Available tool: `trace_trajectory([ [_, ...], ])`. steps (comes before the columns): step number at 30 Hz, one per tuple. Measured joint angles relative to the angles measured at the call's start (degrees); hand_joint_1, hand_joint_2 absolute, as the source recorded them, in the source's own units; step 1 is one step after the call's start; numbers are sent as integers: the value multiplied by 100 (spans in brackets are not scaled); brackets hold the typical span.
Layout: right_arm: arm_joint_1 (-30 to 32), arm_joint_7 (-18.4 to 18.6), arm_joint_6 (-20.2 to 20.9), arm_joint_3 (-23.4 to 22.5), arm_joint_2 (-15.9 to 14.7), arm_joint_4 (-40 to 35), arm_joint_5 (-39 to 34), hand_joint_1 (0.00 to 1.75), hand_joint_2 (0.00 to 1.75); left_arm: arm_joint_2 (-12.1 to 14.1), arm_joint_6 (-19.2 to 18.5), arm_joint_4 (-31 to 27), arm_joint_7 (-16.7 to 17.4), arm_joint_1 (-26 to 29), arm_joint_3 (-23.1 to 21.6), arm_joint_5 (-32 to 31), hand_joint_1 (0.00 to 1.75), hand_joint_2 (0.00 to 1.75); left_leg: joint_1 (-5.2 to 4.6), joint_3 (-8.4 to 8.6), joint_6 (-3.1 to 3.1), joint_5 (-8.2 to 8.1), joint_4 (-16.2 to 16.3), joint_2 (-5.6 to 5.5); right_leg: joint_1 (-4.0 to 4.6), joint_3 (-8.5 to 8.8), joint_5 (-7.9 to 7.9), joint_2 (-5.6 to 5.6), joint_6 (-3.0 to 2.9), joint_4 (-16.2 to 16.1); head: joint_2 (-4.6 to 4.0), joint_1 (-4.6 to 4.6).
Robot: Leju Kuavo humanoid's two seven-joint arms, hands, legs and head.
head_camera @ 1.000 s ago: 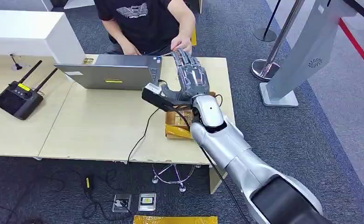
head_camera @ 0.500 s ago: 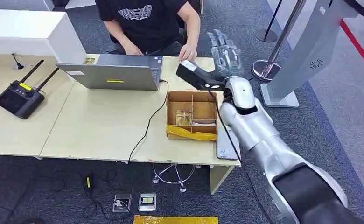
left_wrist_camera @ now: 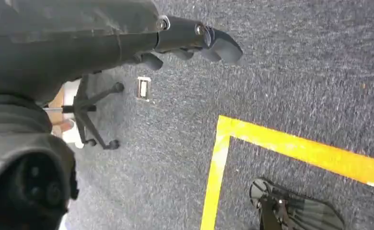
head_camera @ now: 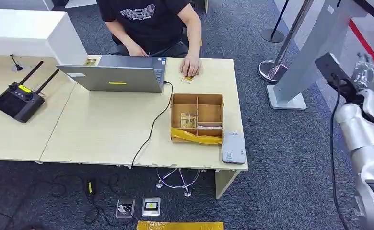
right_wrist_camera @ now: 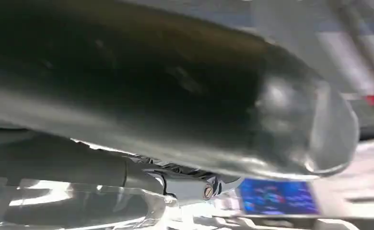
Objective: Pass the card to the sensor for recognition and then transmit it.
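Blurred right robot hand (head_camera: 367,72) nr kiosk (head_camera: 314,52); card maybe hidden.

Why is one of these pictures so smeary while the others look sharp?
The right wrist view is blurred, with the thumb close to the lens and bright glare low in the frame. In the head view the right hand is smeared, while the table is crisp. The left wrist view is sharp on the carpet.

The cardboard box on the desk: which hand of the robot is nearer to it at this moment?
Likely the right, though not certain. The right hand is raised well off to the side of the cardboard box, past the desk's end. The left hand hangs over carpet beside a chair base.
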Motion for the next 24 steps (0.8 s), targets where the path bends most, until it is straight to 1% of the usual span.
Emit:
trace_trajectory([
  [3, 185, 55, -2, -225, -205, 181, -26, 0, 0, 0, 20, 0, 17, -13, 0, 11, 0, 0, 1, 5, 0, -4, 0, 33, 0, -13, 0, 30, 0, 2, 0, -7],
  [6, 473, 221, -61, -489, -463, 402, -57, 0, 0, -2, 31, 0, 17, -51, 0, 46, 0, 0, 9, 6, 0, -3, 0, 5, 9, 0, -6, 6, 2, 1, 0, -2],
  [8, 932, 373, -79, -658, -602, 491, -454, 0, 0, -2, 28, 0, 11, -43, 0, 63, 0, 0, 21, 10, 0, -5, 0, -6, 21, 15, -14, -6, 2, -2, 0, -4],
  [10, 1433, 431, -89, -893, -635, 598, -811, 0, 0, -4, 26, 0, 9, -42, 0, 66, 0, 0, 21, 2, -1, -9, 0, -19, 22, 15, -18, -16, 4, -2, 0, 2],
  [12, 1775, 446, -86, -1077, -649, 694, -881, 0, 0, 0, 26, 0, 9, -44, 0, 68, 0, 0, 8, -6, -3, -10, -1, -8, 8, -1, -18, -8, 4, 6, 0, -4],
  [13, 1848, 483, -21, -1134, -660, 728, -945, 0, 0, 0, 24, 0, 9, -47, 0, 70, 0, 0, 5, -5, -2, -11, -1, 3, 4, -6, -18, 3, 4, 9, 0, -7],
  [14, 1914, 538, 148, -1231, -675, 764, -1090, 0, 0, 2, 15, 0, 9, -54, 0, 83, 0, 0, 6, 3, -1, -13, -1, 17, 6, -10, -18, 18, 4, 9, 0, -7],
  [16, 2173, 535, 536, -1427, -673, 828, -1491, 0, 0, -4, -15, 0, 9, -70, 0, 120, 0, 0, 20, 9, 1, -16, -1, 15, 21, 6, -22, 15, 2, 6, 0, 0],
  [17, 2353, 520, 658, -1530, -651, 861, -1646, 0, 0, -11, -24, 0, 9, -71, 0, 127, 0, 0, 23, 8, -2, -18, -1, 5, 24, 13, -26, 5, -2, 5, 0, 4],
  [18, 2555, 432, 662, -1624, -613, 896, -1767, 0, 0, -22, -24, 0, 9, -69, 0, 127, 0, 0, 21, 8, -2, -18, 0, -6, 23, 12, -30, -8, 0, 5, 0, 2],
  [19, 2780, 270, 590, -1728, -551, 935, -1937, 0, 0, -24, -24, 0, 9, -66, 2, 125, 0, 0, 19, 6, -2, -18, 0, -15, 20, 11, -32, -16, 0, 5, 0, -9],
  [21, 3258, -20, 300, -1990, -369, 1025, -2410, 0, 0, -24, -17, 0, 9, -66, 2, 129, 0, 0, 25, 6, -3, -19, 0, -34, 26, 18, -45, -32, 3, 5, 0, 2],
  [22, 3476, -96, 130, -2143, -264, 1081, -2652, 0, 0, -31, -7, 0, 9, -63, 2, 144, 0, 0, 26, 5, -2, -21, 0, -41, 27, 22, -48, -41, 1, 5, 0, -4],
  [24, 3914, -230, -119, -2420, -38, 1180, -2890, 0, 0, -46, 15, 0, 9, -56, 2, 179, 0, 0, 27, 4, -5, -25, -1, -58, 28, 26, -54, -52, -4, 7, 0, 0],
])
